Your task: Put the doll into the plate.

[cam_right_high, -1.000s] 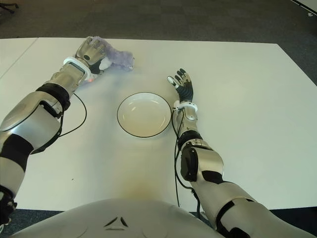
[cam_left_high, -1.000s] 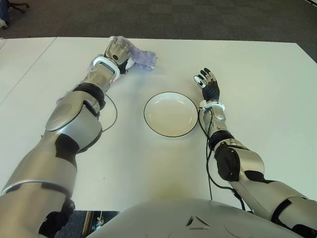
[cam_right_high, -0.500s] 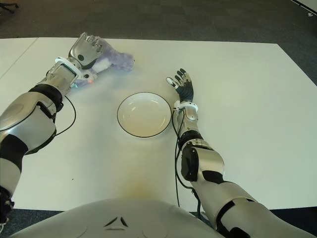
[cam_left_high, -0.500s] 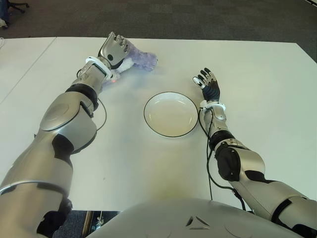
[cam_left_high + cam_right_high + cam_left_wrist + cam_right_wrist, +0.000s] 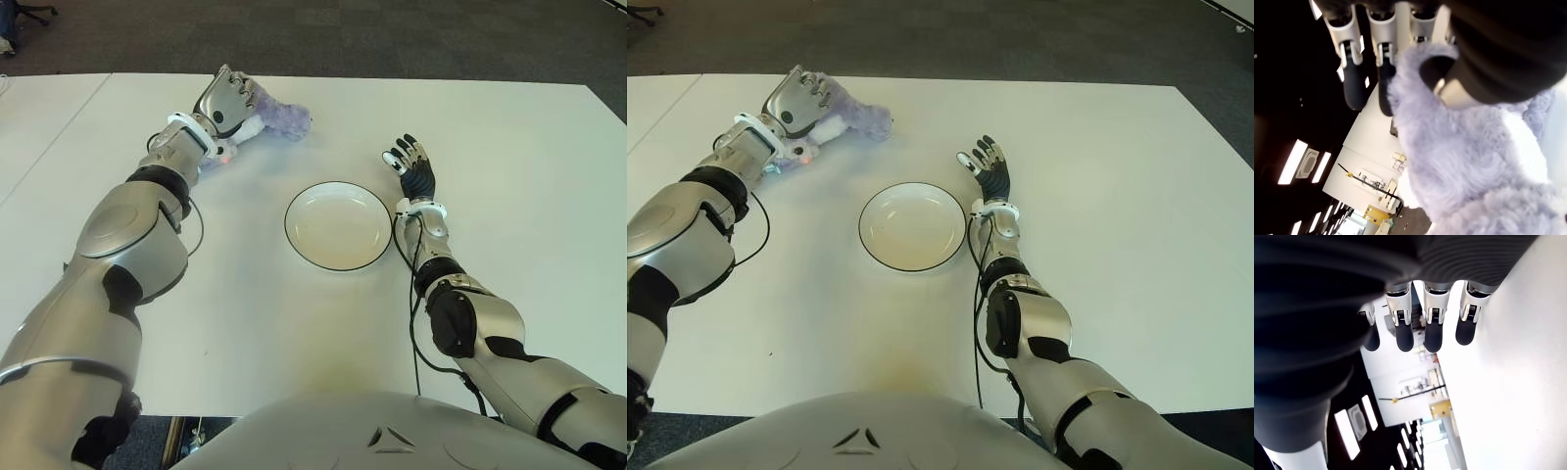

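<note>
The doll (image 5: 274, 118), a fluffy lilac toy, lay on the white table (image 5: 509, 166) well beyond the plate (image 5: 338, 225) and off to its left; the plate held nothing; the left hand (image 5: 227, 95) sat over the doll's near end, and its wrist view showed fur pressed into the palm with the fingers (image 5: 1353, 83) only loosely curled around it, so the grasp looked partial; the step in hand seemed to be securing that grip; next, I judged, the fingers needed to clench, lift, and carry the doll over the plate; the right hand (image 5: 411, 166) showed just right of the plate, fingers spread, holding nothing.
</note>
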### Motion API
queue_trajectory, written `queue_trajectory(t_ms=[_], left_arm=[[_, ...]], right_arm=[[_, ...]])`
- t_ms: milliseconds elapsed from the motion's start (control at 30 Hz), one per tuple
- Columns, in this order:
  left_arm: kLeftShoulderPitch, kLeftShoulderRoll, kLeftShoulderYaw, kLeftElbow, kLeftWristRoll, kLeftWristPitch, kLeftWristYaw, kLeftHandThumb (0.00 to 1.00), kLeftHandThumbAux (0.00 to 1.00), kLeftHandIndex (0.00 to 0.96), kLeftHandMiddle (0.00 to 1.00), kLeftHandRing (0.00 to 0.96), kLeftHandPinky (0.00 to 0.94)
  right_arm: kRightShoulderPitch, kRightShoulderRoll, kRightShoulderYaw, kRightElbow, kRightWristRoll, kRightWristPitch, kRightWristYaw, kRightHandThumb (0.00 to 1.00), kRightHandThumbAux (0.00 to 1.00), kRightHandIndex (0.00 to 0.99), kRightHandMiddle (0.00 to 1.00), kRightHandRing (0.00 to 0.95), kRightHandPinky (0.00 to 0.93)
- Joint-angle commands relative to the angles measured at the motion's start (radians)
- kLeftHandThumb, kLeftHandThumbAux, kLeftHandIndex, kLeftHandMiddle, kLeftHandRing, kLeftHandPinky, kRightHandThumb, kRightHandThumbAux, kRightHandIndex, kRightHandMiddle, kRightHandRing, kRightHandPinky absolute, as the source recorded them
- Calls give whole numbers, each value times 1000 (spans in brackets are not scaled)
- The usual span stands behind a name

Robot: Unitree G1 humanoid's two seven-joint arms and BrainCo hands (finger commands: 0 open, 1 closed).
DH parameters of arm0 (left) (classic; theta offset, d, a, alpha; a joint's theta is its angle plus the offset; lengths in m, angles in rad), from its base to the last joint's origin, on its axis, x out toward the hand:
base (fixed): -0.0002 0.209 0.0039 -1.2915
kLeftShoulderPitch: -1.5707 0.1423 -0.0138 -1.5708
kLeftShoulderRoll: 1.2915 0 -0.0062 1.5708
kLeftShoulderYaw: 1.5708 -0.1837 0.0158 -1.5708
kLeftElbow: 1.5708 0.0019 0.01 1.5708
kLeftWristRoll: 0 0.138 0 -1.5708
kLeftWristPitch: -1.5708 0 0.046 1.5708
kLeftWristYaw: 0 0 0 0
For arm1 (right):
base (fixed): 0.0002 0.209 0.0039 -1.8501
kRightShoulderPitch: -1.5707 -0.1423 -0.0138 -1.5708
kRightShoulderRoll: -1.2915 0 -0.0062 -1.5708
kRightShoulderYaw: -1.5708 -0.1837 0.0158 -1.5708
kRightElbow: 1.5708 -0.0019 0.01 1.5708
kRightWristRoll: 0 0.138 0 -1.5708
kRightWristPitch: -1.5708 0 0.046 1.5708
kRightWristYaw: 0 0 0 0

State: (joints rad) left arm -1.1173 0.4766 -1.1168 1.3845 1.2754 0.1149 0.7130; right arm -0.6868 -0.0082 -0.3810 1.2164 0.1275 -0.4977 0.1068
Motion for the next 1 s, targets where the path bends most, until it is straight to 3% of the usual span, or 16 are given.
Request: queue_trajectory(t_ms=[33,100,167,200,233,267,300,567,600,667,1000], left_arm=[[-23,3,9,12,-4,-38,-40,958,664,342,475,570,751],[-30,3,11,12,-7,-47,-48,945,661,346,503,606,843],[-33,3,13,12,-8,-51,-49,944,660,347,506,610,856],[-34,3,14,12,-9,-52,-48,951,648,418,468,572,845],[-37,2,15,10,-10,-56,-43,952,646,430,461,566,843],[-40,0,19,8,-13,-60,-34,878,658,434,484,726,843],[-42,-1,21,6,-16,-63,-27,858,661,435,489,786,848],[-37,0,41,-1,-36,-95,3,848,665,435,490,843,856],[-36,0,44,-1,-37,-99,4,784,686,429,644,852,862],[-35,1,48,-2,-37,-104,7,728,704,424,785,860,869],[-26,-6,63,-10,-50,-129,19,714,708,426,811,863,868]], right_arm=[[186,16,-29,128,25,148,-15,0,785,122,127,103,113],[187,17,-28,127,24,146,-15,0,778,120,125,102,112],[187,17,-28,127,23,145,-15,0,776,120,125,101,112],[188,17,-28,127,23,145,-15,0,773,118,124,101,112],[188,18,-29,127,24,144,-15,0,772,118,124,101,112],[188,19,-30,127,26,143,-14,0,763,114,123,100,111],[188,20,-32,127,28,143,-13,0,752,111,123,100,113],[188,27,-38,127,35,141,-15,0,741,115,132,105,114],[188,28,-39,127,36,142,-16,0,740,115,132,105,113],[188,29,-40,127,38,142,-17,0,738,115,132,106,113],[192,36,-39,125,36,134,-20,0,748,117,131,103,113]])
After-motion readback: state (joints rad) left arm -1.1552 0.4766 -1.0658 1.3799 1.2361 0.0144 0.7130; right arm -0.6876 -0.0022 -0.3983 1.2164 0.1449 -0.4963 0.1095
